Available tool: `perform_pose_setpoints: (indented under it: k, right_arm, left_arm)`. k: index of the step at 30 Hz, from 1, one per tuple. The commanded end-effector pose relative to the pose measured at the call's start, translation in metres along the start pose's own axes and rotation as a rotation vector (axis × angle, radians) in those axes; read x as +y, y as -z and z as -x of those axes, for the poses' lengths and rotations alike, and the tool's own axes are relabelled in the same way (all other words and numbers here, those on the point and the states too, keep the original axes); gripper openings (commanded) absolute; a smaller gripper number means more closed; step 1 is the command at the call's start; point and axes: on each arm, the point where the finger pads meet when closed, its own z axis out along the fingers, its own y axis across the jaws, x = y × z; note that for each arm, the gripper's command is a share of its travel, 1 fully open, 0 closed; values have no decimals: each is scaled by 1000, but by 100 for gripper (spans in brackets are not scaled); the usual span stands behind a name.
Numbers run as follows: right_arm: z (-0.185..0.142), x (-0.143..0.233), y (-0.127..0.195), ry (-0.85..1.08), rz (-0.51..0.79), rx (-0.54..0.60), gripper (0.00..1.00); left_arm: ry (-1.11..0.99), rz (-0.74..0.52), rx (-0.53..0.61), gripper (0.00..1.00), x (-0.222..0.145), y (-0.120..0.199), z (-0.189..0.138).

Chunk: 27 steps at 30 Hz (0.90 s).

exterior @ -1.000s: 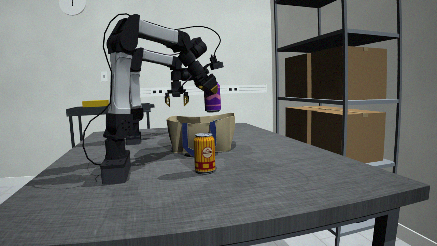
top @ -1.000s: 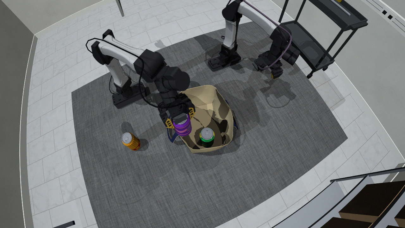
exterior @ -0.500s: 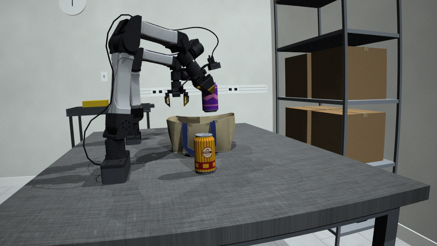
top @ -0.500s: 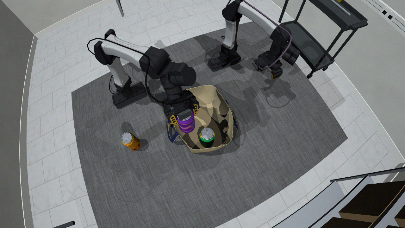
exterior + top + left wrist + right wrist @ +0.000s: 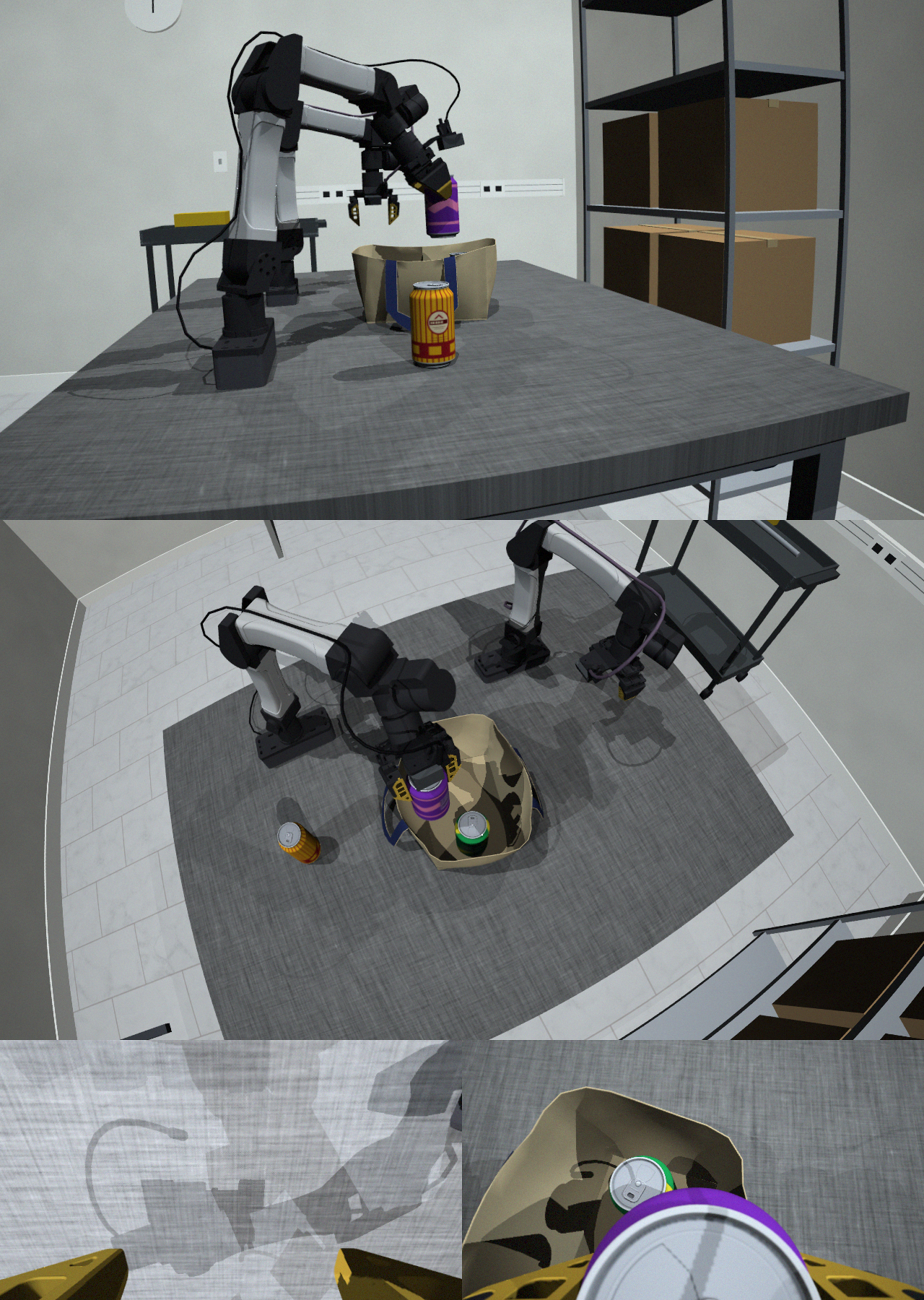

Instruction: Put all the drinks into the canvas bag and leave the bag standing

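The canvas bag (image 5: 478, 730) (image 5: 476, 284) (image 5: 548, 1127) stands open on the table, walls up. A green can (image 5: 472, 843) (image 5: 669, 1175) is upright inside it. My right gripper (image 5: 426, 780) (image 5: 444, 188) (image 5: 695, 1261) is shut on a purple can (image 5: 431, 806) (image 5: 442, 222) (image 5: 693, 1195). It holds the can above the bag's rim, over the side of the opening nearer the orange can. The orange striped can (image 5: 303, 848) (image 5: 432, 316) stands upright on the table outside the bag. My left gripper (image 5: 374, 213) (image 5: 231, 1259) is open and empty above the table, away from the bag.
Blue handles (image 5: 395, 831) (image 5: 391, 290) hang on the bag's outside. The right arm's base (image 5: 294, 738) (image 5: 244, 359) and the left arm's base (image 5: 511, 660) stand along one table side. A cart (image 5: 717, 633) and a shelf with cardboard boxes (image 5: 769, 154) stand beyond the table.
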Motion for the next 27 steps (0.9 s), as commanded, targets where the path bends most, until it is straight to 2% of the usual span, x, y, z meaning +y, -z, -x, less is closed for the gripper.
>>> perform_pose_setpoints:
  k: [1,3,4,17,20,21,27]
  right_arm:
    - [31,16,29,-39,50,-117,67]
    - [31,16,29,-39,50,-117,67]
    - [23,21,19,-43,20,-85,67]
    - [15,58,31,-51,28,-90,67]
    - [22,61,38,-52,57,-116,67]
    - [10,61,28,-43,11,-72,67]
    - [8,80,37,-53,29,-85,67]
  left_arm:
    - [-1,16,13,86,6,2,0]
    - [-1,16,13,86,6,2,0]
    - [-1,16,13,86,6,2,0]
    - [-1,16,13,86,6,2,0]
    - [-1,16,13,86,6,2,0]
    - [-1,16,13,86,6,2,0]
    - [-1,16,13,86,6,2,0]
